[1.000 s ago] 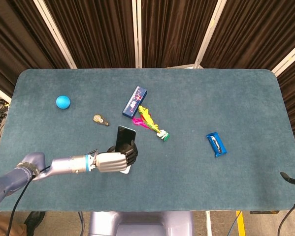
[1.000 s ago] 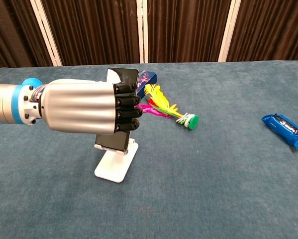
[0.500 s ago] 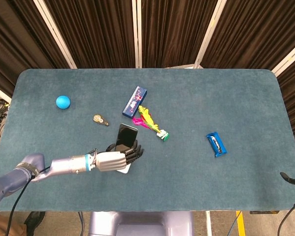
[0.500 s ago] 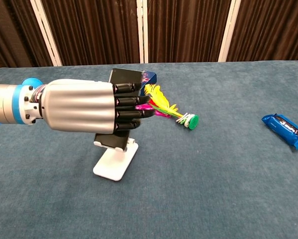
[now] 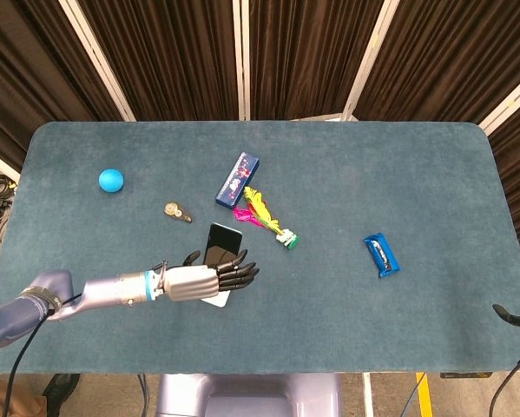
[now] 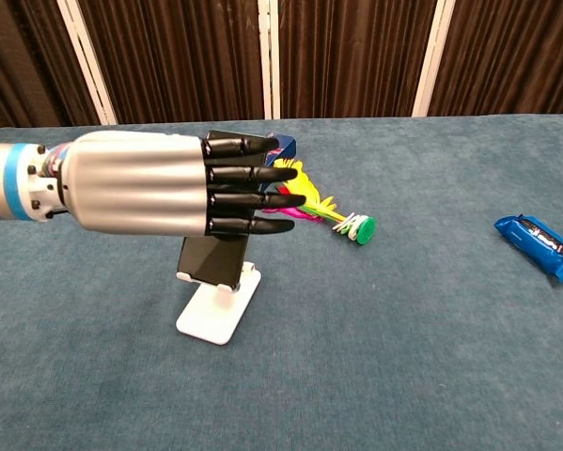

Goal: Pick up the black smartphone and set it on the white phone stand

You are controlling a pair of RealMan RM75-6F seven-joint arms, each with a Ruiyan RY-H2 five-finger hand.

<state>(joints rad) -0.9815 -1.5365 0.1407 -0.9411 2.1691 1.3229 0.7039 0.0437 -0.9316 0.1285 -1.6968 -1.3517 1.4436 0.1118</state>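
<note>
Just let go: my left hand, which 1 s ago was wrapped round the black smartphone, now has fingers stretched out straight and apart, holding nothing. Half a sec ago they were only part uncurled. Phone didn't drop w/ the release. In chest view it's leaning on the white phone stand, lower centre-left of frame, bottom edge sitting in the stand's lip; top half is hidden behind my hand so can't check the lean up there. Head view has it lower-centre, just below-left of the feather shuttlecock and blue box.

So I'd call the placement done, pending a clear look. Fingers seem close in front of the phone, can't tell if touching; I'd back the arm out toward frame left, slow. Right hand only shows its fingertips, at the far right edge of head view.
</note>
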